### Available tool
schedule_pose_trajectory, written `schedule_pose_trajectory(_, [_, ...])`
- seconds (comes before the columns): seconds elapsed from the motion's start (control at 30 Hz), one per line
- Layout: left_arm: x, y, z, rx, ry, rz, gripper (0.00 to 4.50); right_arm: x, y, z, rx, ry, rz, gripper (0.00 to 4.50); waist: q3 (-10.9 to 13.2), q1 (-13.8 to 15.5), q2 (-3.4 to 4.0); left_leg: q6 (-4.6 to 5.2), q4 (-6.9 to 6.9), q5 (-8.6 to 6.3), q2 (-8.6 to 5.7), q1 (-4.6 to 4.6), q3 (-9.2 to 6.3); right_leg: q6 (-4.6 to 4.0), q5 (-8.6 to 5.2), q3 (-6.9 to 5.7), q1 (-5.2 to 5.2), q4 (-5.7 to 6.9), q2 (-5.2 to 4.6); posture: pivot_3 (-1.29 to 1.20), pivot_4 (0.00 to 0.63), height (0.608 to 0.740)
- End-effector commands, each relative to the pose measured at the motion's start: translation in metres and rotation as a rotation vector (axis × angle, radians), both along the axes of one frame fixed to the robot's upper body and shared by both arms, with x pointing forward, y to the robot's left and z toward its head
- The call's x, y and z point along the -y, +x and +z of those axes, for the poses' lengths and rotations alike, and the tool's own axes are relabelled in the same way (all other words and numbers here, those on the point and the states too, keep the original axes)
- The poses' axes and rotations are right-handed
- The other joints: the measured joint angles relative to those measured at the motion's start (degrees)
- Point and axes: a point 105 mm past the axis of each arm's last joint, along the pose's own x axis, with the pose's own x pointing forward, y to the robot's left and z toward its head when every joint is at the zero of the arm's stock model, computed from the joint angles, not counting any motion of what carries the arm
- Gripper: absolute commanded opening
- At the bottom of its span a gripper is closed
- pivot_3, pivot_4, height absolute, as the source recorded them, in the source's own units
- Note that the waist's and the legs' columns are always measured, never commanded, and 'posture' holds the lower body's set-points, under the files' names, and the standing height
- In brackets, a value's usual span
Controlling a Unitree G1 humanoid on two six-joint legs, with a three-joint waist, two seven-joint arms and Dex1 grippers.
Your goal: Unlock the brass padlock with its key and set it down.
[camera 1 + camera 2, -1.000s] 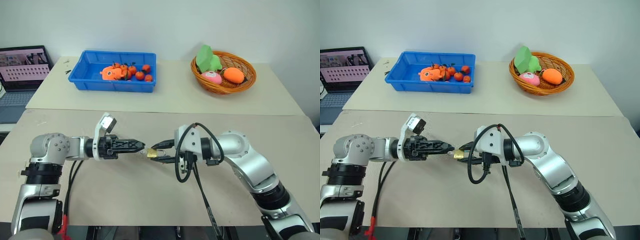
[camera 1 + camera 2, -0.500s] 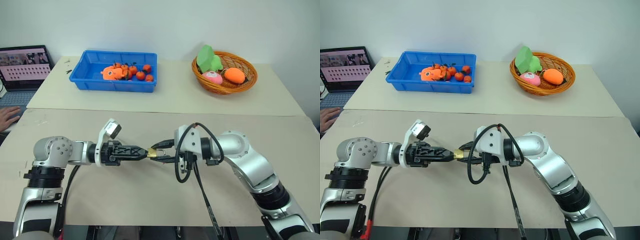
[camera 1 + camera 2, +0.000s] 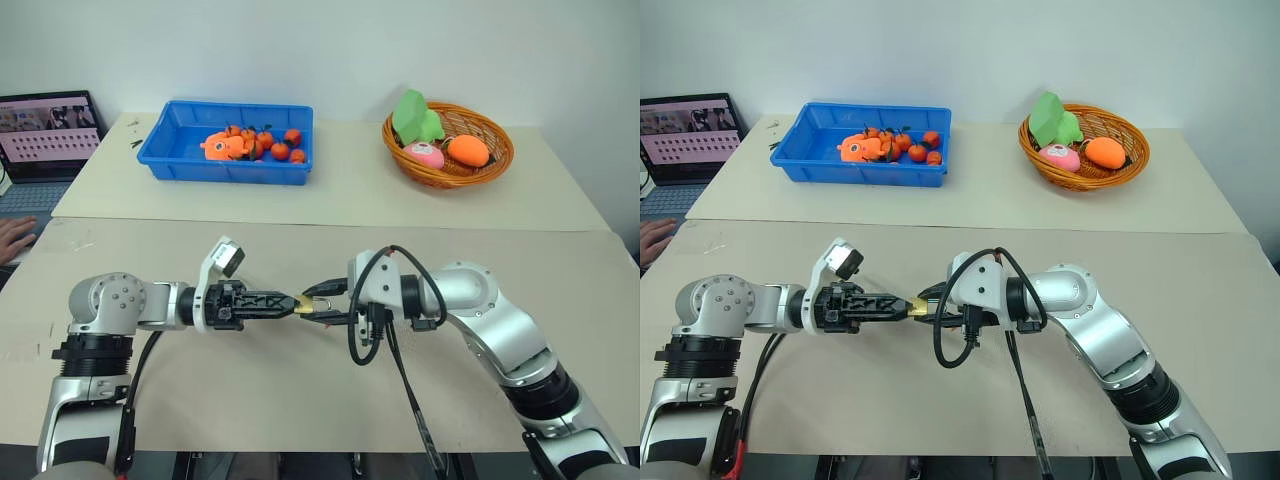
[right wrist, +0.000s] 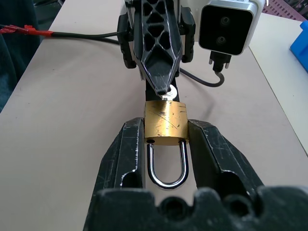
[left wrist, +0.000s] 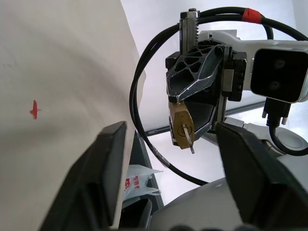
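Both hands meet: left hand (image 4: 161, 72) is still open around the key (image 4: 169, 93).

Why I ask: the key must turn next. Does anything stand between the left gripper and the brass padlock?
Nothing visible does. The left gripper has its tip right at the key in the brass padlock, which the right gripper clamps above the table.

A blue bin (image 3: 226, 143) stands on the far table, holding small orange fruits (image 3: 268, 143). To its right, well apart, a wicker basket (image 3: 449, 145) holds green (image 3: 414, 115), pink (image 3: 424, 154) and orange (image 3: 467, 150) toys. Left of the bin sits an open laptop (image 3: 47, 130), a person's hand (image 3: 15, 236) near it.
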Motion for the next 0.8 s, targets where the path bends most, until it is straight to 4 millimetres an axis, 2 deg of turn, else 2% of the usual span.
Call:
schedule_pose_trajectory(0.03, [0.003,-0.002,0.011,0.032,-0.031,-0.02,1.07,-0.003,-0.004,0.009,0.049,0.021,0.025,0.93,0.0,0.01,0.0,0.0,0.0,0.0,0.0,0.0,0.0,0.0,0.0,0.0,0.0,0.0,0.0,0.0,0.15,0.74])
schedule_pose_trajectory(0.13, [0.004,-0.003,0.011,0.033,-0.031,-0.025,0.06,-0.003,-0.005,0.008,0.049,0.021,0.026,0.93,0.0,0.0,0.0,0.0,0.0,0.0,0.0,0.0,0.0,0.0,0.0,0.0,0.0,0.0,0.0,0.0,0.15,0.74])
schedule_pose_trajectory(0.8, [0.014,-0.003,0.009,0.12,-0.01,-0.026,0.05,-0.002,-0.006,0.007,0.052,0.012,0.025,0.93,0.0,0.04,0.0,0.0,0.0,0.0,-0.01,0.0,0.0,0.0,0.0,0.0,0.0,0.0,-0.01,0.0,0.15,0.74])
